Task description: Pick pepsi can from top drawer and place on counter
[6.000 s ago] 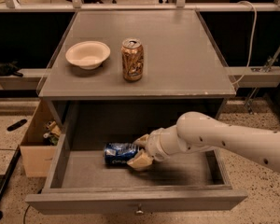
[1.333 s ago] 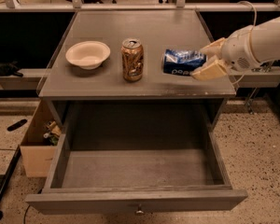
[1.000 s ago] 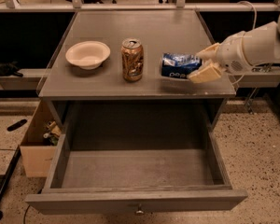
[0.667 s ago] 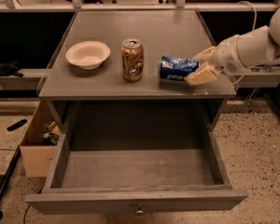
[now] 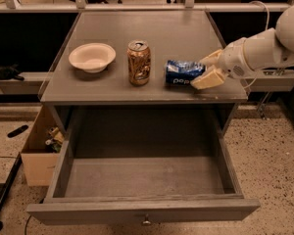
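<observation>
The blue pepsi can (image 5: 181, 73) lies on its side at the front right of the grey counter (image 5: 142, 33). My gripper (image 5: 207, 68) comes in from the right and its cream fingers are opening at the can's right end. The can rests on or just above the counter; I cannot tell which. The top drawer (image 5: 144, 177) stands pulled open below, its inside bare, with a small knob on its front panel.
A gold-brown can (image 5: 138, 62) stands upright just left of the pepsi can. A white bowl (image 5: 92, 57) sits at the counter's left. A cardboard box (image 5: 41, 148) with small items stands on the floor left of the drawer.
My gripper carried the pepsi can out of the drawer and up to the counter. Then it moved left and down, bringing the can to the counter surface; now it holds still while its fingers open.
</observation>
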